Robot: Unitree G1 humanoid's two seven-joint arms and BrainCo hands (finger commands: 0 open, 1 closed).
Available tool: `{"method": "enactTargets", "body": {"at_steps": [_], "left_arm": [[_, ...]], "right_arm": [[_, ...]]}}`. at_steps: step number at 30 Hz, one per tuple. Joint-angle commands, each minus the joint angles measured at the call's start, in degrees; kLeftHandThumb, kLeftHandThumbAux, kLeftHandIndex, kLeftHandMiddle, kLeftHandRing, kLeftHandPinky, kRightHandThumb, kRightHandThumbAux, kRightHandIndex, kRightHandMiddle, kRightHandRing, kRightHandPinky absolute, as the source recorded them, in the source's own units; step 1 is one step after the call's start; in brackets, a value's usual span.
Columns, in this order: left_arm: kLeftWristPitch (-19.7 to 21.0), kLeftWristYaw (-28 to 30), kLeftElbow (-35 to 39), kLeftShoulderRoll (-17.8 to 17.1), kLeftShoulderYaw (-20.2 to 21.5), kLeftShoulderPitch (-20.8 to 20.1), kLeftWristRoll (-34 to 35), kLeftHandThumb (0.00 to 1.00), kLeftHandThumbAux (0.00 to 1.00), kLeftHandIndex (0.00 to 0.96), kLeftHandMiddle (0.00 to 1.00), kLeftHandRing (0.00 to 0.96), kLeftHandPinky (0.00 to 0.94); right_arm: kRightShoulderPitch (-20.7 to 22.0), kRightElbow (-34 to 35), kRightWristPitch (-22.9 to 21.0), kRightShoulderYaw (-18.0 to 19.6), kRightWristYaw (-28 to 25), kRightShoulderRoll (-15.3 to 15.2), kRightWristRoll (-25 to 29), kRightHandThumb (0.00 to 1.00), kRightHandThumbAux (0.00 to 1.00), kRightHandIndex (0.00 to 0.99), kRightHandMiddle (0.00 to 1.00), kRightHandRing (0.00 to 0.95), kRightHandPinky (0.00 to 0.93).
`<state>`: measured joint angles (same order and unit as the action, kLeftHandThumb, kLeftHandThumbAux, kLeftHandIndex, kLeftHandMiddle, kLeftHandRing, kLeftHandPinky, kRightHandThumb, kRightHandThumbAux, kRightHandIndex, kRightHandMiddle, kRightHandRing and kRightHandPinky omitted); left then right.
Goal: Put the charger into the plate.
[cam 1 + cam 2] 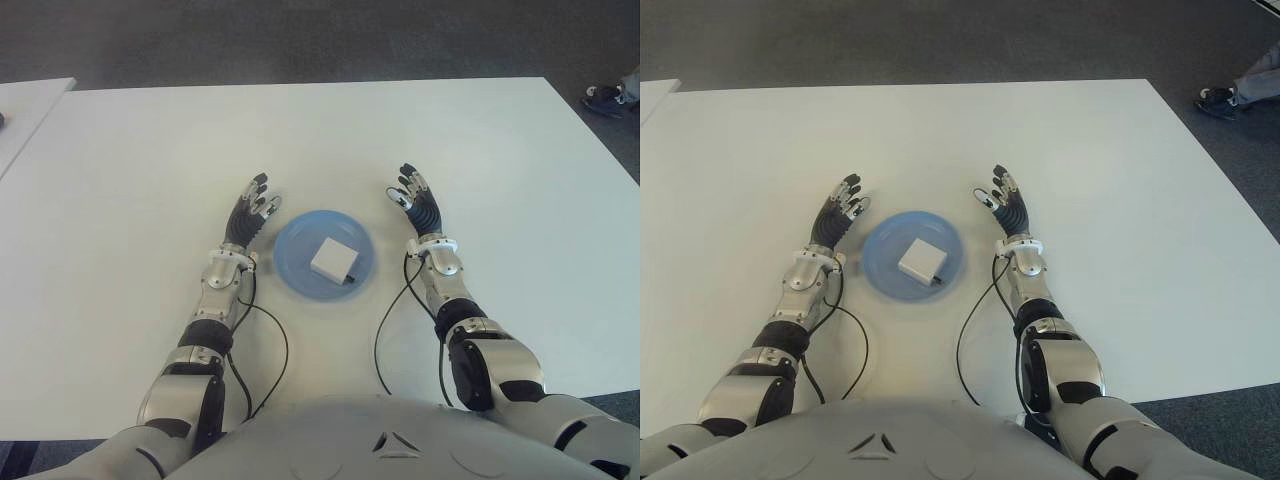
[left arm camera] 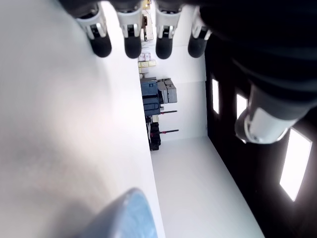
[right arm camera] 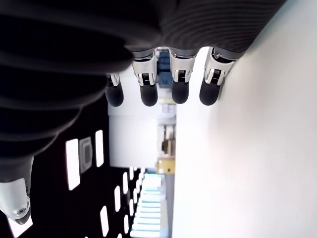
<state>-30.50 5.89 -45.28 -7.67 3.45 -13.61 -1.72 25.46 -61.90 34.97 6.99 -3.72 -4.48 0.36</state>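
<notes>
A white table (image 1: 120, 170) fills the view from the robot's head, with both of its arms stretched forward over it.

Farthest left is the left hand (image 1: 250, 213). Its fingers (image 2: 132, 42) are straight and spread, and it holds nothing. Whether it touches the table cannot be told.

Just to the right of that hand, between the two hands, sits a round blue plate (image 1: 293, 268). The charger (image 1: 334, 259), a small white block with a short dark stub at one corner, lies flat inside the plate, a little nearer the right hand than the left. By the look of it, the task is already done.

To the right of the plate is the right hand (image 1: 416, 197), a little apart from the rim. Its fingers (image 3: 148, 90) are also extended, and it grips nothing.

Beyond the table's far right corner, well away from both hands, a person's shoe (image 1: 606, 97) shows on the dark floor.

The main risk now seems to be disturbance. The left hand is very close to the plate's rim, so a careless sideways sweep as either arm pulls back could nudge the plate or tip the charger out. Loose black cables (image 1: 385, 330) trail near each forearm and could likely snag or drag across the table toward the plate.
</notes>
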Motion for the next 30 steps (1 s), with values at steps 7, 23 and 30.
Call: {"method": "enactTargets", "body": {"at_steps": [7, 23, 30], "left_arm": [[0.7, -0.5, -5.5, -0.4, 1.0, -1.4, 0.6, 0.013, 0.551, 0.000, 0.000, 0.000, 0.000], [-0.9, -0.7, -9.6, -0.6, 0.7, -3.7, 0.1, 0.030, 0.546, 0.000, 0.000, 0.000, 0.000], [-1.0, -0.3, -10.9, -0.9, 0.8, -4.4, 0.2, 0.029, 0.546, 0.000, 0.000, 0.000, 0.000]], "right_arm": [[-4.0, -3.0, -4.1, -0.2, -1.0, 0.0, 0.1, 0.030, 0.566, 0.000, 0.007, 0.000, 0.000], [-3.8, -3.2, -1.5, -2.3, -2.1, -0.6, -1.5, 0.015, 0.486, 0.000, 0.000, 0.000, 0.000], [-3.3, -3.5, -1.9, -2.3, -2.2, -0.5, -1.3, 0.013, 0.479, 0.000, 0.000, 0.000, 0.000]]}}
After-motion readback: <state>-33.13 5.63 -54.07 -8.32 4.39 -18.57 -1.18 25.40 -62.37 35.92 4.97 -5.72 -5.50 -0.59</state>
